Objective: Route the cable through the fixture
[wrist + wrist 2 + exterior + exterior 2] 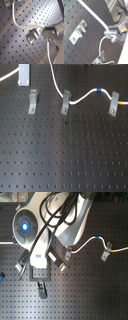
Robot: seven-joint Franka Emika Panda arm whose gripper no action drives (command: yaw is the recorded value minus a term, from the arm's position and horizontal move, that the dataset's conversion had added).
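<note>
The white cable (82,97) comes down from the top edge of the first exterior view, meets the top of the middle grey clip (65,102), then runs past its blue band (100,90) to its yellow-orange band (122,101) by the right clip (114,104). The left clip (32,101) has no cable on it. My gripper (24,75) hangs just beyond the left clip. In both wrist views the cable (17,23) (94,15) runs through between the fingertips of my gripper (46,29) (110,31), beside a clip (33,35) (77,32). The jaws are shut on it.
The black perforated board (65,159) carries the three clips. In the second exterior view the arm (55,222), with black hoses and a blue light, hides much of the board; the clips (105,253) and cable (92,239) show to its right.
</note>
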